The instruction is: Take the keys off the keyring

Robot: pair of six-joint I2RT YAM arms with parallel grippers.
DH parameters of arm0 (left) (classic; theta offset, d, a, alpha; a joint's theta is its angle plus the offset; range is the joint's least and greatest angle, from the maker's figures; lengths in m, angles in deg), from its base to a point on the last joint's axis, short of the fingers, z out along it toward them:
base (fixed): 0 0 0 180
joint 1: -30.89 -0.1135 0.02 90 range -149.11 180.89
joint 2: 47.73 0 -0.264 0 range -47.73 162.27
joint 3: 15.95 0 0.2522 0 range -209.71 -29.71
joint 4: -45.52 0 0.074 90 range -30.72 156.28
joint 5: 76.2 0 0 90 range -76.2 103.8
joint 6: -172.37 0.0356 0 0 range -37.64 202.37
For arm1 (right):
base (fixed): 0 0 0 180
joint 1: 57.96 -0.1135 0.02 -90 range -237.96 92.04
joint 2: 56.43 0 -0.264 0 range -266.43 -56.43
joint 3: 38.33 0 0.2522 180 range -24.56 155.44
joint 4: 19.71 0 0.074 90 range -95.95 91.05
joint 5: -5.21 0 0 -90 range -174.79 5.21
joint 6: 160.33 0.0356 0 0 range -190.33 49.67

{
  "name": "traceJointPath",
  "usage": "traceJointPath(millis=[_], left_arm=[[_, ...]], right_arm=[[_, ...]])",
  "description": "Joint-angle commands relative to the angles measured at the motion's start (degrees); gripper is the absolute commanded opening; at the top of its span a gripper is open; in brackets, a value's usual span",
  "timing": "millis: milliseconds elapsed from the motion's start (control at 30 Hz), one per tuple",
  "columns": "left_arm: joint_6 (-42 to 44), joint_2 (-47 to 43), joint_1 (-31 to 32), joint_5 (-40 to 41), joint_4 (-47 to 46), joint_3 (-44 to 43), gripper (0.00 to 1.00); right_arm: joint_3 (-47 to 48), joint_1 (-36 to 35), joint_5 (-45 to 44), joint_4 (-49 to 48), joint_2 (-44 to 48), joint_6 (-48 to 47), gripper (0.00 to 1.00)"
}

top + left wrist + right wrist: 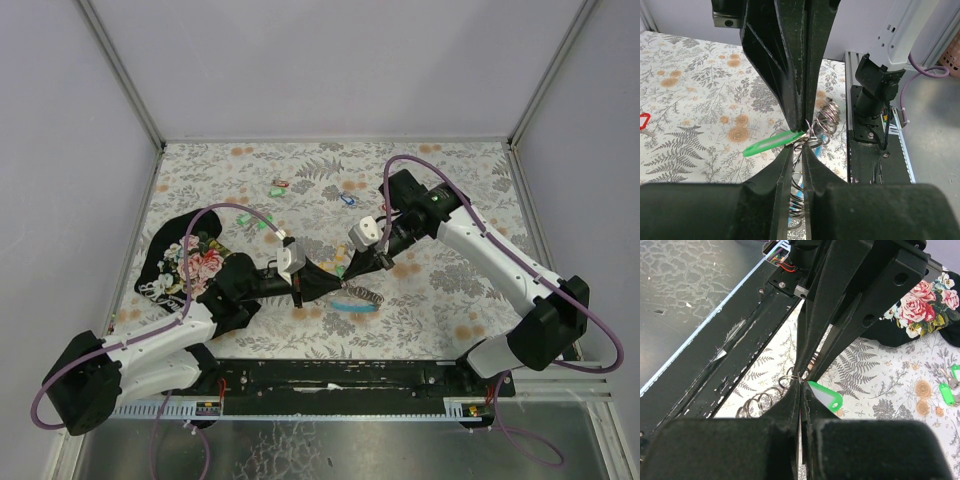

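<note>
Observed left gripper [801,131] nearly closed, pinching green key tag [767,145] at its metal end. Noted right gripper [800,382] fully closed on a wire loop of keyring [827,117], just beside the tag. Located both over middle of desk [450,170], toward near edge.

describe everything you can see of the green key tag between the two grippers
The green key tag is a small, bright green plastic rectangle with rounded corners and a pale label window. It sticks out sideways, near level, well above the floral cover. Its ring end joins thin metal rings where both grippers' tips meet. The left gripper is closed on those rings, and the right gripper is shut right against that end. The rest of the tag hangs free.
</note>
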Motion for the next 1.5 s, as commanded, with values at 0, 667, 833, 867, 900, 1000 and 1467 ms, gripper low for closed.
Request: traceJointPath(millis=[0,667,833,867,900,1000,1467], left_arm=[[-1.17,-0.22,-0.16,-0.12,-2.79,-1.22,0.08],[-4.55,-2.85,-0.17,8.79,1.79,-0.31,0.00],[-6.51,-1.91,-0.42,10.97,3.90,-0.79,0.00],[-6.95,-1.96,-0.57,11.57,4.19,-0.76,0.00],[-7.51,-1.99,-0.74,12.40,4.48,-0.79,0.00],[-8.89,-2.34,-1.18,14.06,4.39,-0.54,0.00],[-11.27,-1.29,-1.50,7.79,-2.78,3.04,0.07]], right_arm=[[0.24,0.17,0.69,-4.05,1.64,3.33,0.00],[3.15,-0.40,-7.50,-4.74,2.58,8.49,0.00],[6.12,-1.26,-9.02,-2.02,1.97,6.44,0.00],[6.67,-1.44,-9.41,-1.30,1.87,5.74,0.00],[7.31,-1.77,-10.03,-0.50,1.71,5.01,0.00],[7.56,-3.19,-12.33,1.06,1.52,3.19,0.00],[7.67,-6.79,-22.38,-1.78,1.06,7.43,0.00]])
